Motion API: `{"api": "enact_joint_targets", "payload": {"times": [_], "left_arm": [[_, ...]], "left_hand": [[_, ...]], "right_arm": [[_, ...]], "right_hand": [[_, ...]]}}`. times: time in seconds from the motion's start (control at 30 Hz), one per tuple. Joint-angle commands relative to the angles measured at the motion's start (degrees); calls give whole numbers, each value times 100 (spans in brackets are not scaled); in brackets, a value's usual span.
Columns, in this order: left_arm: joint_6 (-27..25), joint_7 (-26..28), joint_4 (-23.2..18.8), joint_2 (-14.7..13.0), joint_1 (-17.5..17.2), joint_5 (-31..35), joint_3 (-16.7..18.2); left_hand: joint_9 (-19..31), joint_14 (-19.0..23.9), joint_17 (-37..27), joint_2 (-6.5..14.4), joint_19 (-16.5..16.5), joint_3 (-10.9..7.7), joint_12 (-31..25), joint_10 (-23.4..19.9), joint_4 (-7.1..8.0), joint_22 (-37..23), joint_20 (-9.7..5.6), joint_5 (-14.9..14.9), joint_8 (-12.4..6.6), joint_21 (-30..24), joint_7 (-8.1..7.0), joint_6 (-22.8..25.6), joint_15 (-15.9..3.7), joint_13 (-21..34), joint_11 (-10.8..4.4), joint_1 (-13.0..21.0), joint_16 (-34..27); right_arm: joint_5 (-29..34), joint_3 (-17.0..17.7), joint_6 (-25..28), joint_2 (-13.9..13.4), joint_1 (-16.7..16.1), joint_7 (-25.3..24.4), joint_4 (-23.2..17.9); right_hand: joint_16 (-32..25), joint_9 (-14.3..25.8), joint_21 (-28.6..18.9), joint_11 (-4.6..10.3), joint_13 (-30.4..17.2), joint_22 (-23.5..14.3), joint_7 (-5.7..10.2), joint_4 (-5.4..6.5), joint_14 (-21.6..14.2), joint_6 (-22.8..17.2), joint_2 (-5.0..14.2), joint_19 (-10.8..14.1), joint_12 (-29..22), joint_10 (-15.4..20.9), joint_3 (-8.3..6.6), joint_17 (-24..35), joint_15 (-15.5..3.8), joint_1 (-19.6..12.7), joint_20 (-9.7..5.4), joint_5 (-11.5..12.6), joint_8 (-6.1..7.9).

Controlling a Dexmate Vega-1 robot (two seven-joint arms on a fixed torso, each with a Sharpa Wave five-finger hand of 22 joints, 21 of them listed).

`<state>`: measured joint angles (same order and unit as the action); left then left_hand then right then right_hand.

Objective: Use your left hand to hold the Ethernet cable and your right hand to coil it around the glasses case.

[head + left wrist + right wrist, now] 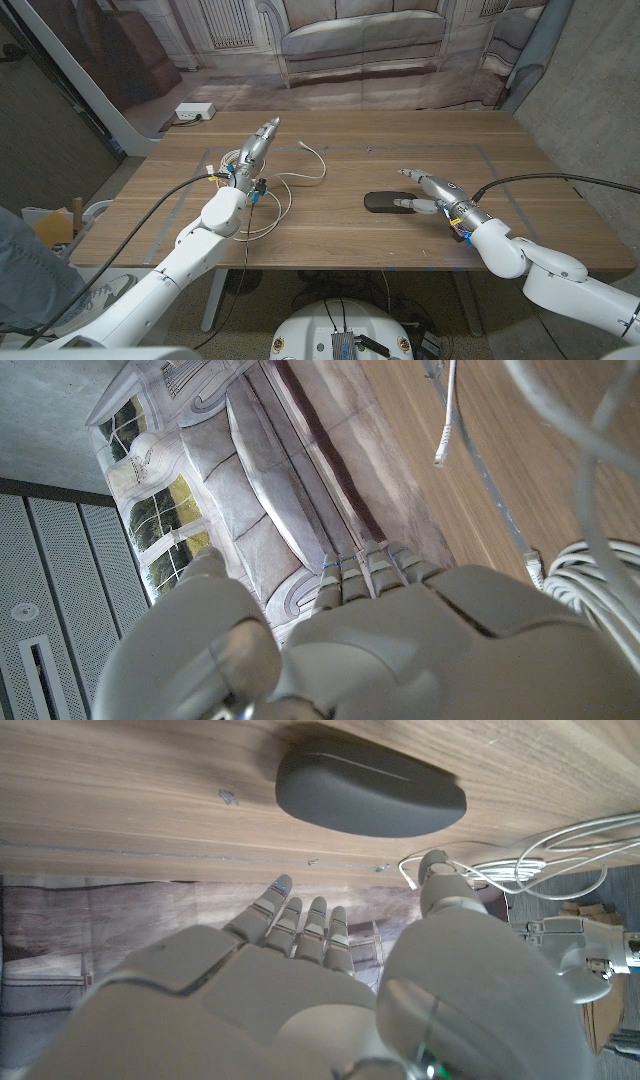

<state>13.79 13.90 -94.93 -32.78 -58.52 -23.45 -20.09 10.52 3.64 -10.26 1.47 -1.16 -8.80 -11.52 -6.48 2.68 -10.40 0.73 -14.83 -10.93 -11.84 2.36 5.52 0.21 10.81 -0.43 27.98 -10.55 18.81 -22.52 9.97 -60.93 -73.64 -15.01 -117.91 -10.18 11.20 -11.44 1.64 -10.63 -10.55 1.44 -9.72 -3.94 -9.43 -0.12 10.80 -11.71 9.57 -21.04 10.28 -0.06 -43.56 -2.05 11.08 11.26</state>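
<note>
A white Ethernet cable (289,203) lies in loose loops on the wooden table (340,245), left of centre, with one plug end (304,147) pointing away. My left hand (256,150) hovers over the loops with its fingers straight and together, holding nothing. In the left wrist view the hand (380,630) has the cable bundle (590,560) beside it and a plug (443,452) farther out. A dark glasses case (385,203) lies right of centre. My right hand (432,190) is at the case's right end, fingers spread, thumb close to the case. The right wrist view shows the case (370,790) just past the fingertips (300,915).
A white power strip (195,112) sits at the table's far left corner. Faint tape lines mark a rectangle on the tabletop. A backdrop printed with a sofa hangs behind the table. A person's clothed limb (30,260) shows at the left edge.
</note>
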Motion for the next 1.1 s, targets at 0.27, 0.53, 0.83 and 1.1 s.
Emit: {"api": "enact_joint_targets", "payload": {"times": [0.27, 0.53, 0.83, 1.1], "left_arm": [[30, 1, -21, -11, -112, -55, 26], [59, -16, -9, -12, -142, -91, 44], [164, 5, -18, -5, -218, -111, 91], [145, 13, -32, -17, -273, -150, 115]], "left_hand": [[27, -41, -20, 29, -46, 14, 15, 29, -16, -15, 2, 25, -26, 20, 45, 20, 0, 11, 8, 28, -3], [27, -64, -20, 35, -65, 20, 22, 55, -14, -15, 18, 33, -19, 25, 47, -3, 7, 12, -8, 28, 0], [28, -74, -21, 39, -75, 26, 18, 52, -12, -16, 36, 38, -12, 27, 33, -29, -1, 13, -11, 28, -1], [28, -78, -22, 44, -83, 32, 18, 59, -10, -16, 55, 43, -14, 28, 29, -35, 8, 13, -13, 27, -4]], "right_arm": [[-175, -330, 712, -153, 437, 819, -228], [-398, -386, 758, -152, 558, 957, -174], [-419, -463, 668, -138, 620, 846, -26], [-435, -586, 542, -79, 743, 888, 160]], "right_hand": [[-61, -4, -28, -7, -13, -13, -7, 63, -101, -157, -10, 26, -130, 296, -56, 21, 39, -72, -80, -7, 62], [-79, -2, -43, -40, -14, -15, -1, 58, -171, -235, 9, 60, -159, 387, -91, 20, 28, -119, -63, -13, 86], [-111, 0, -73, -44, -16, -16, 20, 44, -308, -276, 22, 142, -192, 494, -133, 16, -20, -188, -55, -17, 92], [-117, 2, -90, -30, -17, -17, 44, 36, -381, -346, 20, 194, -217, 581, -158, 13, -52, -234, -56, -21, 111]]}}
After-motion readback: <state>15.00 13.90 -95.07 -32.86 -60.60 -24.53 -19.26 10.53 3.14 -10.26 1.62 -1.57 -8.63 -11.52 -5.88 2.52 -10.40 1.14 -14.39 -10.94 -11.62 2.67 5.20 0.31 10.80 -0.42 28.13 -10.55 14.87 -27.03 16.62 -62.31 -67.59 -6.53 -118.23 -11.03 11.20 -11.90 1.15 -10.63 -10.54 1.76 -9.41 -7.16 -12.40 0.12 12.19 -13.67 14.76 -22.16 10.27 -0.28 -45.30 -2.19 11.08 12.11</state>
